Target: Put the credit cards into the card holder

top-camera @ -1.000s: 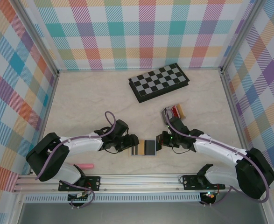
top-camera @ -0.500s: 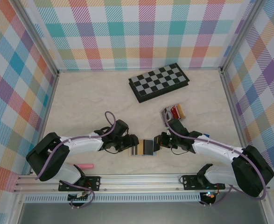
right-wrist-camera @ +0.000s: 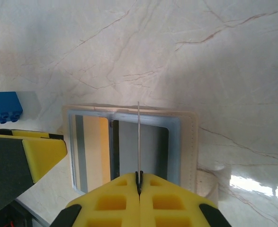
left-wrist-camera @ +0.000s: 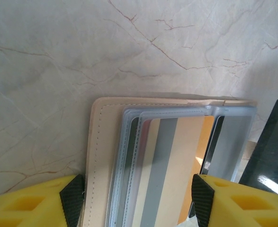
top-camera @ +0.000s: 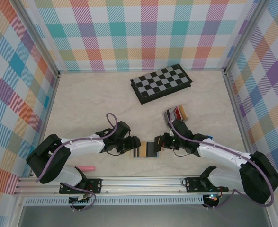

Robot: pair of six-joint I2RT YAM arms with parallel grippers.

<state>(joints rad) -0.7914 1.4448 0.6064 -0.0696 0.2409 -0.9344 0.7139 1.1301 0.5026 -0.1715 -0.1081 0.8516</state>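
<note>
Keeping credit card (right-wrist-camera: 138, 137) square w/ pocket (right-wrist-camera: 153, 146) is advised: right gripper (right-wrist-camera: 139, 182) clenched on it, left gripper (left-wrist-camera: 135, 201) spread over card holder (left-wrist-camera: 98, 156).

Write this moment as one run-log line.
left gripper: open, at card holder | right gripper: shut on thin card, edge-on over pockets | yellow card: in pocket

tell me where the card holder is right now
In the top view, the card holder lies open at the near edge of the table, between the left claw and right claw.
</note>
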